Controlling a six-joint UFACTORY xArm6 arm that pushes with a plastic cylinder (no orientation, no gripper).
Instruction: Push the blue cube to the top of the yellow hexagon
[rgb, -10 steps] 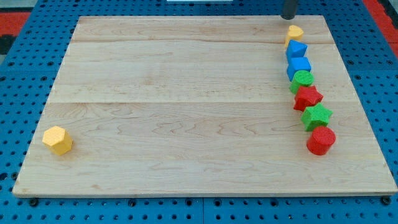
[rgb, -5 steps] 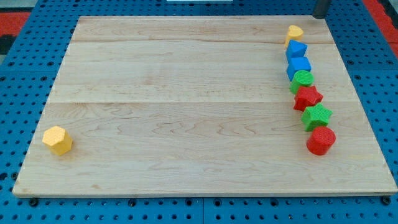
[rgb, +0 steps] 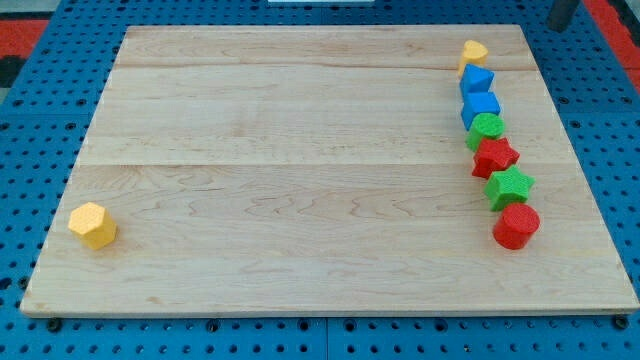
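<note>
The blue cube (rgb: 482, 106) lies in a column of blocks near the board's right edge, third from the top. The yellow hexagon (rgb: 92, 225) lies alone near the board's bottom left corner, far from the cube. My tip (rgb: 564, 27) shows at the view's top right corner, off the board, up and to the right of the column and touching no block.
The column holds, top to bottom, a yellow block (rgb: 474, 52), a blue block (rgb: 477, 80), the blue cube, a green round block (rgb: 487, 129), a red star (rgb: 495, 157), a green star (rgb: 510, 186) and a red round block (rgb: 516, 226). The wooden board (rgb: 300, 170) rests on blue pegboard.
My tip has moved to the right along the view's top edge, from above the yellow block to beyond the board's top right corner. No block has moved.
</note>
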